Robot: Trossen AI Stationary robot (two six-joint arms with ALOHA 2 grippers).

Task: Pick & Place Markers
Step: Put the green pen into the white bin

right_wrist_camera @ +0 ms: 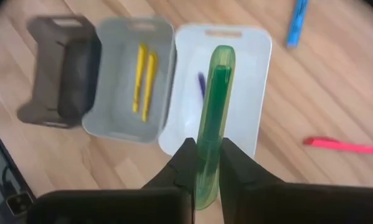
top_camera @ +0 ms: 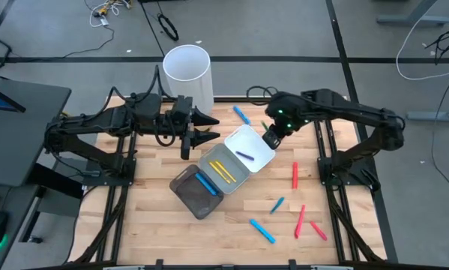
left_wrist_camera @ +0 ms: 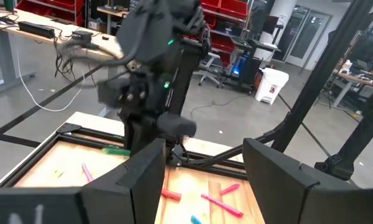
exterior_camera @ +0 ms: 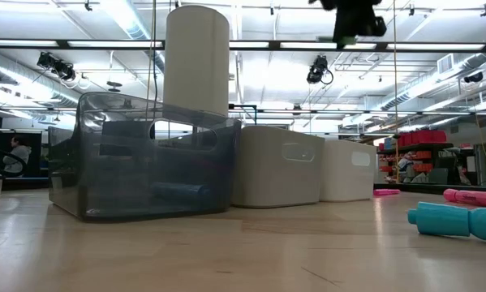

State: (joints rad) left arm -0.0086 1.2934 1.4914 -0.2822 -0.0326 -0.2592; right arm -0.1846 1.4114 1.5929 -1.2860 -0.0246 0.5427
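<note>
My right gripper (top_camera: 270, 139) hangs over the white tray (top_camera: 258, 159), shut on a green marker (right_wrist_camera: 212, 112). The white tray holds a purple marker (top_camera: 244, 156). The grey tray (top_camera: 216, 177) beside it holds two yellow markers (top_camera: 223, 170), and the dark tray (top_camera: 188, 192) holds a blue one (top_camera: 206, 184). Red and blue markers lie flat on the table's right half, such as a red one (top_camera: 294, 174) and a blue one (top_camera: 261, 231). My left gripper (top_camera: 203, 129) waits open at the left, raised and pointing at the right arm. My right gripper pinches the green marker between its two fingers (right_wrist_camera: 185, 163) near the marker's rear end (right_wrist_camera: 205, 177). The marker lies across the fingers and sticks out well to one side of them. The fingers slant down from the table's right. The marker is lifted clear, above the white tray.
A tall white cylinder (top_camera: 188, 71) stands at the table's far edge behind the left gripper. A blue marker (top_camera: 241, 114) lies near the far edge. The three trays form a slanted row in the middle. The bare wood at the near left (top_camera: 145, 225) is free.
</note>
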